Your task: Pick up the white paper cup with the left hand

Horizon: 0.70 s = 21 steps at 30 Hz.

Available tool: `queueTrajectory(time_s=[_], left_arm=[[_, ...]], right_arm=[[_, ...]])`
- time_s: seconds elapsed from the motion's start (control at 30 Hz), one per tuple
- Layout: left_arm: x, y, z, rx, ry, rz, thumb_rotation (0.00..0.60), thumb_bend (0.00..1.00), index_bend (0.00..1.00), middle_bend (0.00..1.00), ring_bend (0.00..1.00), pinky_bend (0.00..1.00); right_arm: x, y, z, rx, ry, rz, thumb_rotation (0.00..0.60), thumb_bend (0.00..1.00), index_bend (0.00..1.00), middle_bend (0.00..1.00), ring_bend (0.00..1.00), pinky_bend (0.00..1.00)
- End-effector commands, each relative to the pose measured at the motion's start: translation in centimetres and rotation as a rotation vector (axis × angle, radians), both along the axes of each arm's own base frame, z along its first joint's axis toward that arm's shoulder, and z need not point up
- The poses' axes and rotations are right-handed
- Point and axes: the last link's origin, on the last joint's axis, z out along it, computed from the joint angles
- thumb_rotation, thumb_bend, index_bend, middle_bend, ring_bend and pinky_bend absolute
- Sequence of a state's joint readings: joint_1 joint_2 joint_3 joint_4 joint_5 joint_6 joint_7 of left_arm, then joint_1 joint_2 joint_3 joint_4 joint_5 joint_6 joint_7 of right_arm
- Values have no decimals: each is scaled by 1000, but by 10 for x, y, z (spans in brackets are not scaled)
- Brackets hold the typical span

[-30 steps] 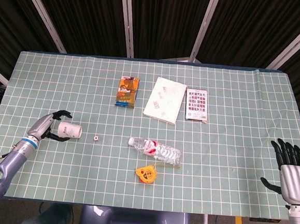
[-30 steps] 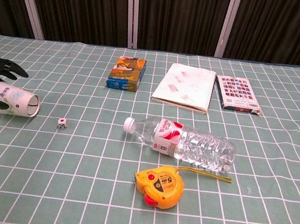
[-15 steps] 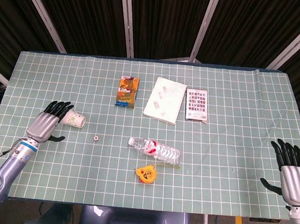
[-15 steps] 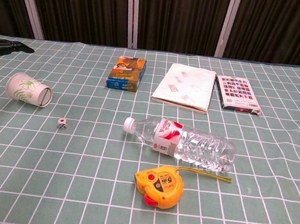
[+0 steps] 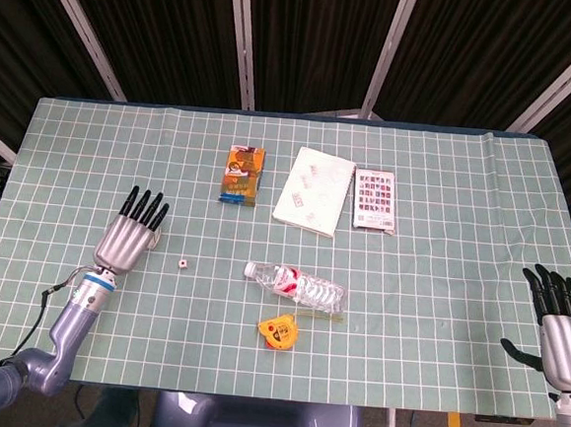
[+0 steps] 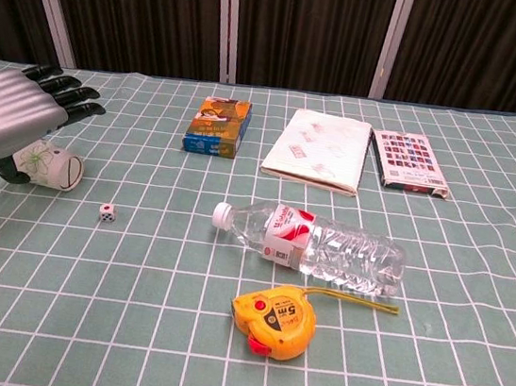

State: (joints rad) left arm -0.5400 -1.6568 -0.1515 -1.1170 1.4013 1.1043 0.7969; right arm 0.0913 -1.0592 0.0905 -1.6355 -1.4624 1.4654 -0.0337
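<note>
At the left edge of the chest view, the left hand [image 6: 11, 118] lies over the white paper cup [image 6: 50, 167], its dark fingers [image 6: 67, 92] stretched out flat and slightly apart rather than curled around anything. The cup lies on its side on the green grid mat [image 6: 475, 279], its open mouth toward the middle of the frame and a green flower print on its wall. The thumb seems to sit low beside the cup's closed end, but that spot is too shadowed to say whether it touches. From the head view the hand [image 5: 128, 238] covers nearly all of the cup [image 5: 154, 231], only a sliver showing beside the palm.

Just right of the cup sits a small white die [image 6: 106, 213]. Toward the centre of the frame a clear water bottle [image 6: 313, 246] lies on its side, with a yellow tape measure [image 6: 274, 323] below it. Along the upper part of the mat are an orange and blue box [image 6: 219, 125], a white booklet [image 6: 318, 150] and a card pack [image 6: 409, 161].

In the lower right corner of the head view, the right hand [image 5: 563, 332] is off the mat, fingers extended and apart, holding nothing.
</note>
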Motion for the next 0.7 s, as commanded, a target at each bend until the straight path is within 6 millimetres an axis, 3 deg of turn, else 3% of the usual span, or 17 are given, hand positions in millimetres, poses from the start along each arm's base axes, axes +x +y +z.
queueTrajectory(time_s=[0.03, 0.23, 0.63, 0.7], left_arm=[[-1, -1, -9, -9, 36, 22, 600, 0, 78, 16, 17, 69], [2, -4, -22, 4, 94, 54, 600, 0, 106, 53, 65, 122], [4, -3, -30, 56, 161, 81, 600, 0, 294, 235, 235, 287], [4, -2, -30, 65, 157, 70, 600, 0, 360, 298, 286, 342]], right_arm=[[-1, -1, 0, -1, 1, -5, 600, 0, 0, 0, 0, 0], [-2, -2, -3, 9, 5, -10, 600, 0, 0, 0, 0, 0], [-4, -4, -3, 13, 8, -17, 600, 0, 0, 0, 0, 0], [-4, -4, -4, 14, 7, -17, 600, 0, 0, 0, 0, 0]])
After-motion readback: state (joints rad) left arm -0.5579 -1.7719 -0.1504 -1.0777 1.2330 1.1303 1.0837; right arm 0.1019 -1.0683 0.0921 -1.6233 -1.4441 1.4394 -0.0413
